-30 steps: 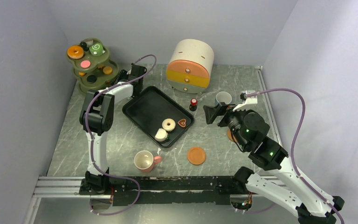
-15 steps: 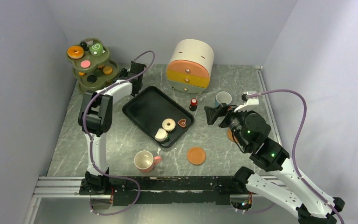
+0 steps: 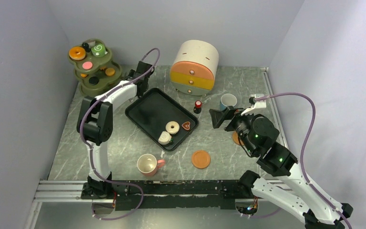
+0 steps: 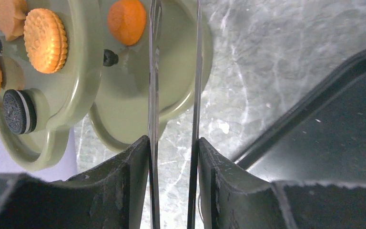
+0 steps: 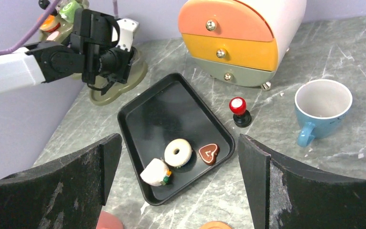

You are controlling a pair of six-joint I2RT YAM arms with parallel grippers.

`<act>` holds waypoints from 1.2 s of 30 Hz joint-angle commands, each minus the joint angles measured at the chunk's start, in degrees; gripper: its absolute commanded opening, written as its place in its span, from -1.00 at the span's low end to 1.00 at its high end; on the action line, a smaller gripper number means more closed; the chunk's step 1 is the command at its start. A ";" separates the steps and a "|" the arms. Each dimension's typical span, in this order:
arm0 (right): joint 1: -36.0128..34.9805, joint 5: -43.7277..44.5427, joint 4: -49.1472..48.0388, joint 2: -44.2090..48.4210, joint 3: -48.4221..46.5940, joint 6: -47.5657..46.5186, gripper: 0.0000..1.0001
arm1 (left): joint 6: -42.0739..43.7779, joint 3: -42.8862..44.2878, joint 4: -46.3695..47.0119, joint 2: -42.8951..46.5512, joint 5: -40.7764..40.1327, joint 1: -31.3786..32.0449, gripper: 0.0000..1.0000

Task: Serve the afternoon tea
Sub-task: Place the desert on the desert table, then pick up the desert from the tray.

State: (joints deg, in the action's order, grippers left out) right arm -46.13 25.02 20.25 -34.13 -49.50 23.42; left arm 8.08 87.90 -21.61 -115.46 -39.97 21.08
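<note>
L gripper [image 4: 175, 47] is low over the grey marble-look table [image 3: 124, 143] near its far-left corner. It's between the olive-green tiered plastic stand [image 4: 124, 109] and the far-left corner of the black rectangular tray [image 3: 147, 109]. Jaws are part-way apart w/ nothing between them. R gripper [image 5: 178, 148] hangs above the table's right side, spread wide, empty.

Handling, my read: all small toy pieces, prob. light, rigid and smooth, so slippery but not fragile.
- Round pastries: pinch across the outer edge, fingers low.
- Cups: take by the wall at the rim or by the handle; they'd tip easily.
- Saucers: thin and flat on the table, hardest to lift, so nip one rim.

Count:
- Cups, 2: pink ceramic-look cup [image 3: 147, 164] by the near edge, blue cup [image 3: 228, 100] toward the far-right, beside the pastel drawer unit [image 3: 195, 67].
- Round orange saucers, 2: one [image 3: 201, 159] near the near edge, a second [image 3: 237, 139] mostly hidden under the R arm.
- Pastries in the tray, 3: white ring doughnut [image 3: 172, 127], brown heart cookie [image 3: 186, 126], cream roll [image 3: 165, 138], all at its near-right corner.
- Pastries on the stand, approx. 7 visible from above, incl. orange doughnut [image 3: 77, 53] and green swirl roll [image 3: 98, 49]. Wrist cam adds a ridged biscuit [image 4: 45, 39] and a black-white sandwich cookie [image 4: 16, 111]. Can't give an exact total, tiers overlap.
</note>
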 commanded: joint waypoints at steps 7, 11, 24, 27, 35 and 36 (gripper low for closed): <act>0.31 -0.53 0.44 0.91 -0.78 0.68 0.90 | -10.33 -0.88 -5.73 11.88 14.98 0.28 -0.12; 0.27 -0.25 0.40 0.78 -0.82 0.19 0.90 | -13.39 -1.43 -8.95 16.23 22.75 0.34 -0.16; 0.28 1.85 1.15 -0.14 -1.75 -1.45 0.90 | -16.82 -6.64 -18.40 26.52 33.21 5.73 -0.17; 0.30 2.50 1.44 -0.33 -2.13 -1.98 0.90 | -17.79 -8.71 -19.96 28.56 32.58 10.38 -0.16; 0.27 3.58 1.69 -0.65 -2.87 -3.13 0.90 | -19.76 -10.02 -24.10 31.40 31.98 19.88 -0.15; 0.26 3.54 1.64 -0.67 -2.89 -3.04 0.90 | -19.83 -9.81 -24.44 31.48 31.92 20.72 -0.14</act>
State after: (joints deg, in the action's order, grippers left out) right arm -46.13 27.18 21.65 -34.98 -50.70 21.47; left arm -10.26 77.91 -43.55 -86.11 -8.51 39.40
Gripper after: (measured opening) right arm 0.953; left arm 0.426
